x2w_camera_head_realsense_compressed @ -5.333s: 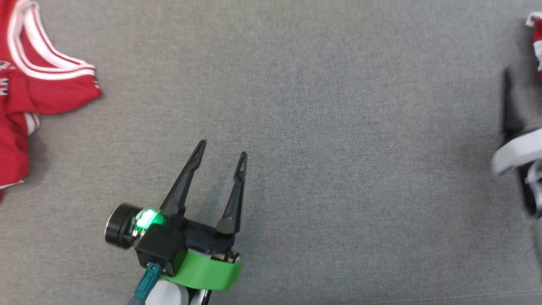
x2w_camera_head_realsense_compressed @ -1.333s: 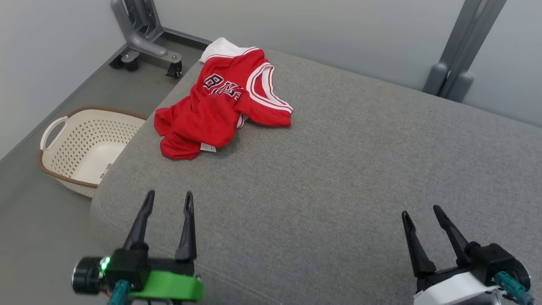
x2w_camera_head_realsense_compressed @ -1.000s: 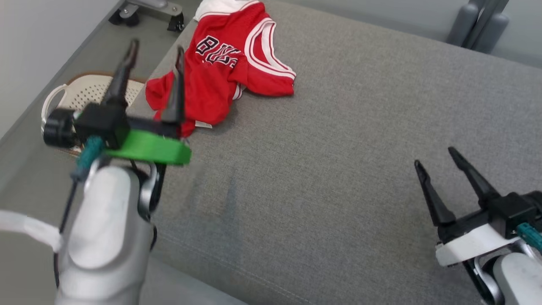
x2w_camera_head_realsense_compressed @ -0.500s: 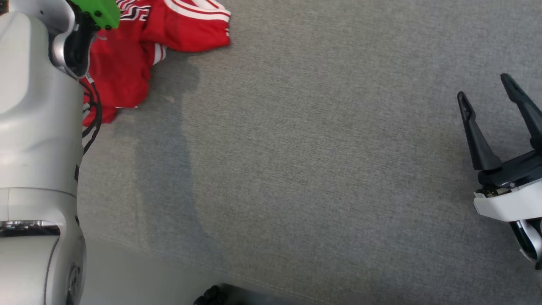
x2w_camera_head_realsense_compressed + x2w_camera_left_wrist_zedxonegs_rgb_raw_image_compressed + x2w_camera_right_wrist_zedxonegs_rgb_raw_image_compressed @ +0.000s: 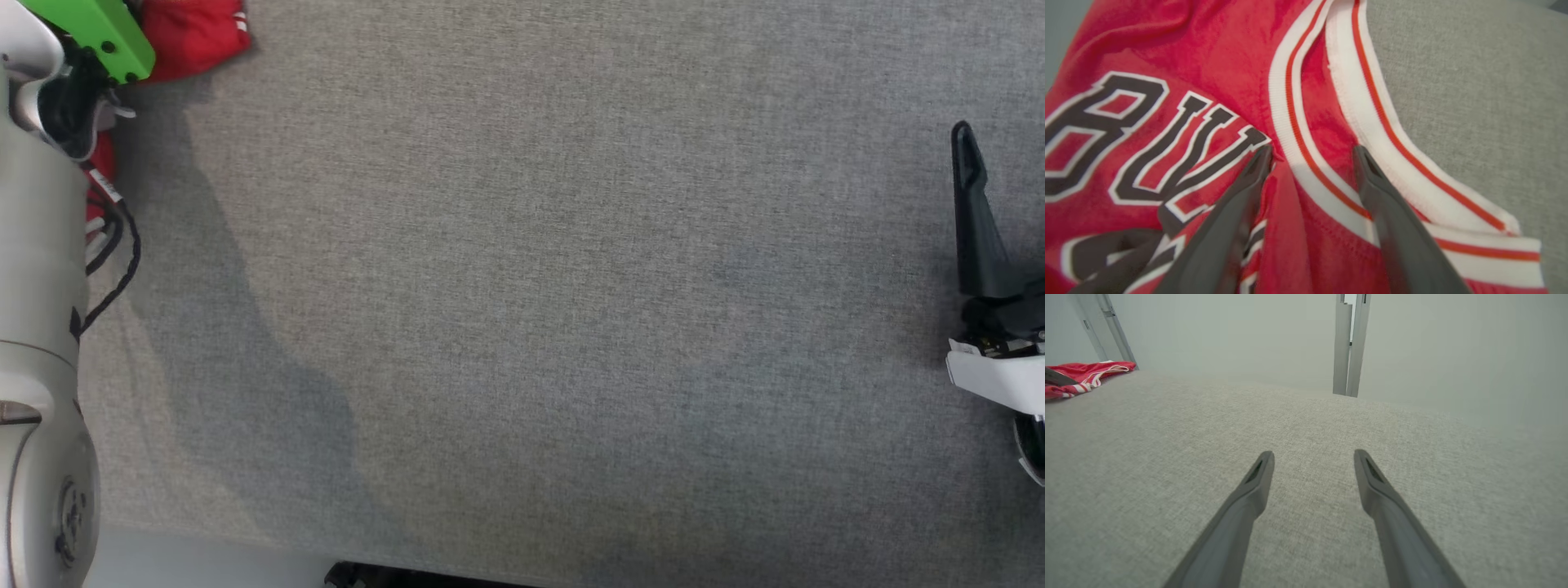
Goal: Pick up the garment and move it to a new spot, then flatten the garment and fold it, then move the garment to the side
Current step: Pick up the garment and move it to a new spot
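Note:
The garment [image 5: 1216,61] is a red jersey with white-and-red trim and black lettering, lying crumpled on the grey cushion. My left gripper [image 5: 1311,157] is open, its fingertips down at the cloth on either side of a fold and the white trim. In the head view a corner of the garment [image 5: 196,37] peeks past my left arm's green band [image 5: 98,33] at the top left. My right gripper [image 5: 1312,457] is open with nothing between its fingers, low over bare cushion far to the right; one finger [image 5: 971,220] stands at the head view's right edge.
The grey cushion [image 5: 531,286] spreads wide between the arms, its front edge [image 5: 245,543] running along the bottom. My pale left forearm [image 5: 41,327] stands at the left edge. A grey metal post [image 5: 1349,343] rises against the wall behind the cushion.
The head camera has tipped down and swung, so the garment has slid to the picture's top left. My left arm has reached forward onto the garment. Both grippers stay open.

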Robot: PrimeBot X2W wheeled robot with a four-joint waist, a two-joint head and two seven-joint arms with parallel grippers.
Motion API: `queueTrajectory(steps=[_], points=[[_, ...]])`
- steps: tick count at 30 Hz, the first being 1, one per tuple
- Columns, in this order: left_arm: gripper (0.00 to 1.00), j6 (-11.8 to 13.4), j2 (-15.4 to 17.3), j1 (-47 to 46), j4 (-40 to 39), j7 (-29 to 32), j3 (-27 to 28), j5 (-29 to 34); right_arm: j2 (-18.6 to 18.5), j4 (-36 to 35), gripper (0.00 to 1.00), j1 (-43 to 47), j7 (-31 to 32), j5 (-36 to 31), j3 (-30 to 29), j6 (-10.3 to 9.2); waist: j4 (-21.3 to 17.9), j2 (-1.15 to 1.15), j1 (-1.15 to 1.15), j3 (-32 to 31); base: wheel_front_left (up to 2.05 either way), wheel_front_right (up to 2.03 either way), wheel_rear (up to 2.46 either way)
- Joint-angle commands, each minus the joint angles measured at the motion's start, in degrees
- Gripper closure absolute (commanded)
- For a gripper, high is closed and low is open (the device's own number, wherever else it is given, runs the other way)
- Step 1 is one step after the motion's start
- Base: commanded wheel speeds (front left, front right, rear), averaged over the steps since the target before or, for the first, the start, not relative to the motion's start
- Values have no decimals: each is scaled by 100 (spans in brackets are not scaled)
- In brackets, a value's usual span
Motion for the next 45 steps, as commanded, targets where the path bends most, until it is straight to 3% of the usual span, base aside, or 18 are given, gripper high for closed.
queueTrajectory(steps=[1, 9, 15, 22, 31, 45], points=[[100, -4, -121, 193, 202, 138, -79, 26, 55, 117, 0, -17, 19, 96, 29, -8, -237, 0, 0, 236, 0, 0, 0], [100, -25, 114, 72, -198, -1421, -299, 219, 177, 268, 0, -167, 20, 125, 153, -9, -211, 0, 0, -101, 0, 0, 0], [100, -8, 276, 294, -1073, -2086, -1124, -154, 556, 485, 0, -38, 14, 143, 309, -5, -179, 0, 0, -1171, 0, 0, 0], [100, -8, 490, 392, -2236, -1965, -2220, -663, 1058, 637, 0, 423, 10, 203, 259, -5, -297, 0, 0, -2429, 0, 0, 0], [100, -7, 831, 117, -3443, -1459, -3018, -1211, 1466, 655, 0, 637, 10, 259, 363, -5, -1037, 0, 0, -3216, 0, 0, 0], [100, -8, 402, 686, -4007, -1103, -3428, -1840, 1663, 660, 0, 969, 10, 293, 243, -5, -2083, 0, 0, -3548, 0, 0, 0]])
